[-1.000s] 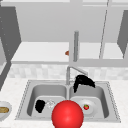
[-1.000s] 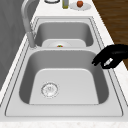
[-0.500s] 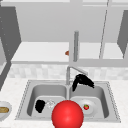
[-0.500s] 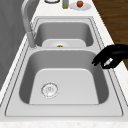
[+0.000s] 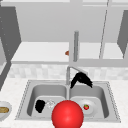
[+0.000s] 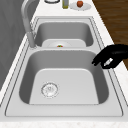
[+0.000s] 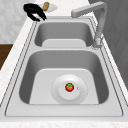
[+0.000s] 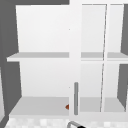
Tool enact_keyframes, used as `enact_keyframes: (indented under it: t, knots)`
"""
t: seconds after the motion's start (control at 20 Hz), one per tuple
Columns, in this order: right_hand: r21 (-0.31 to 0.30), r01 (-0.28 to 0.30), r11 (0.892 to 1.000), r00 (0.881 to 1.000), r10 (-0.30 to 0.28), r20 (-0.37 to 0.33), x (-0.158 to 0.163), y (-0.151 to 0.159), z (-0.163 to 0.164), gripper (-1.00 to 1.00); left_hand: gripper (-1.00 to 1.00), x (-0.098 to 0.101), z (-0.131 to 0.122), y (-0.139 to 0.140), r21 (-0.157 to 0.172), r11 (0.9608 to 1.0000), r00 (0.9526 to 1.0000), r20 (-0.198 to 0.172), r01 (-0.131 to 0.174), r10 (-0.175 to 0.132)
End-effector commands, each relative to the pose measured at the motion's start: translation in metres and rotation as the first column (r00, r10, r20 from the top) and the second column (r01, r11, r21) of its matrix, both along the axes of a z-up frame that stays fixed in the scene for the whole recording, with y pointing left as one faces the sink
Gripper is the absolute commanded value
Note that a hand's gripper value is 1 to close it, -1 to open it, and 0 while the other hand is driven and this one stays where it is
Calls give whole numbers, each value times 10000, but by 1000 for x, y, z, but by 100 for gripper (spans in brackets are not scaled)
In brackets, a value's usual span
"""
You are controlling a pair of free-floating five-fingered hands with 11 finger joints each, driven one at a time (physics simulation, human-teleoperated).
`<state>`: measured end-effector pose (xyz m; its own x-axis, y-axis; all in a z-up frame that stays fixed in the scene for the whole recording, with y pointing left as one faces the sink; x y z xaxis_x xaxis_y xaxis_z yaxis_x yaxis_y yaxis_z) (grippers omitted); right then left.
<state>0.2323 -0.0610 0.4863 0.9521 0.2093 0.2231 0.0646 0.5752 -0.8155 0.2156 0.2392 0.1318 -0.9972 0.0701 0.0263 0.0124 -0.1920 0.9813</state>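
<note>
My left hand (image 5: 40,105) hovers at the front edge of the left basin (image 6: 67,85), fingers loosely bent downward, holding nothing. It also appears in the left side view as the hand (image 6: 112,58) over the front rim, and in the right side view as the hand (image 7: 34,11) by the far basin. My right hand (image 5: 81,79) hangs by the faucet spout (image 5: 78,70), above the right basin, fingers relaxed and spread. A white plate (image 7: 56,93) with a small red fruit (image 7: 69,87) lies in the right basin. A big red ball (image 5: 67,115) sits at the front.
A bowl (image 5: 3,110) with something brown stands on the left counter. A plate with a red fruit (image 6: 80,3) and a bottle (image 6: 65,3) stand on the right counter. A small orange thing (image 8: 67,107) lies on the open cabinet's lower shelf (image 8: 40,106).
</note>
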Motion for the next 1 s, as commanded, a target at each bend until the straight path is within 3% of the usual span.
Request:
enact_keyframes:
  t: [0.0,0.35,0.6,0.7,0.95]
  knots:
    - [712,564,9959,9928,-635,1020,2,0,6,-100,0,0,0,0,0,10000,10000,0,0,0]
    - [1437,891,9856,9806,-1121,1606,17,-1,5,-100,0,0,0,0,0,10000,10000,0,0,0]
    - [2196,1143,9689,9712,-1554,1803,27,-2,5,-100,0,0,0,0,0,10000,10000,0,0,0]
    - [2468,1236,9612,9661,-1734,1915,30,-2,7,-100,0,0,0,0,0,10000,10000,0,0,0]
    - [2731,1272,9535,9484,-1976,2482,36,-1,8,-100,0,0,0,0,0,10000,10000,0,0,0]
